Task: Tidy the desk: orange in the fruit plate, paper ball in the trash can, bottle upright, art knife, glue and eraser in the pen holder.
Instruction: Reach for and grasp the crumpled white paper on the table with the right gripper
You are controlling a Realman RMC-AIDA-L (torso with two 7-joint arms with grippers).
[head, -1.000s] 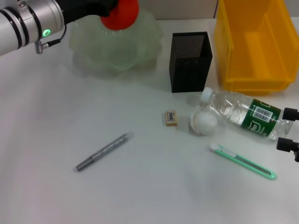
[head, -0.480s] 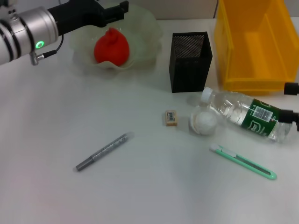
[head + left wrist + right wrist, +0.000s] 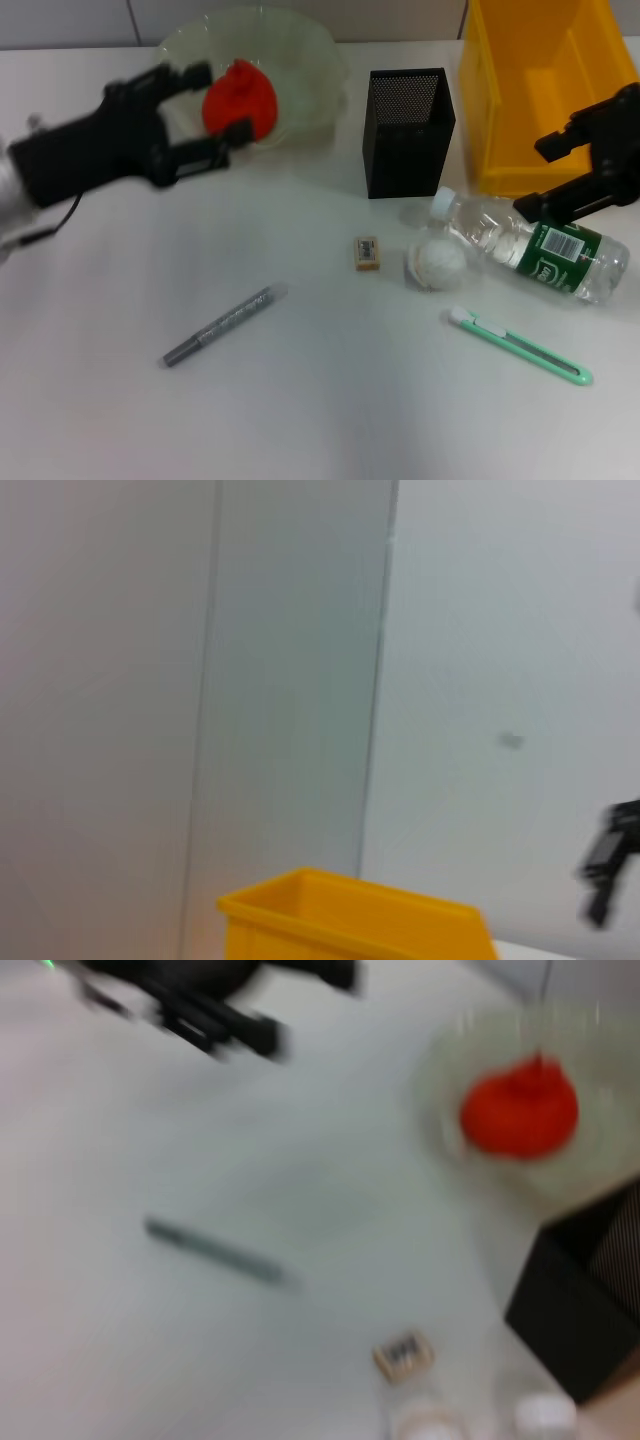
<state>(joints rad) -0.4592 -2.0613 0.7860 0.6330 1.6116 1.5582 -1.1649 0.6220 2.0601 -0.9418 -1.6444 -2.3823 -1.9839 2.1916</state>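
Observation:
The red-orange orange (image 3: 243, 98) (image 3: 520, 1110) lies in the pale-green fruit plate (image 3: 300, 55) (image 3: 605, 1155) at the back left. My left gripper (image 3: 220, 100) hovers open just beside the plate, holding nothing. My right gripper (image 3: 542, 175) is open above the body of the bottle (image 3: 530, 245), which lies on its side. The paper ball (image 3: 440, 262) rests against the bottle's cap. The eraser (image 3: 367, 252) (image 3: 404, 1355), the grey glue (image 3: 225, 325) (image 3: 215, 1253) and the mint-green art knife (image 3: 520, 346) lie on the table. The black mesh pen holder (image 3: 407, 130) stands at the back.
The yellow trash can (image 3: 545, 90) (image 3: 350, 915) stands at the back right, just behind my right gripper. The white table (image 3: 330, 400) carries the loose items across its middle and right.
The left gripper let the orange go into the fruit plate and drew back toward the left. The right gripper came in from the right edge to above the bottle.

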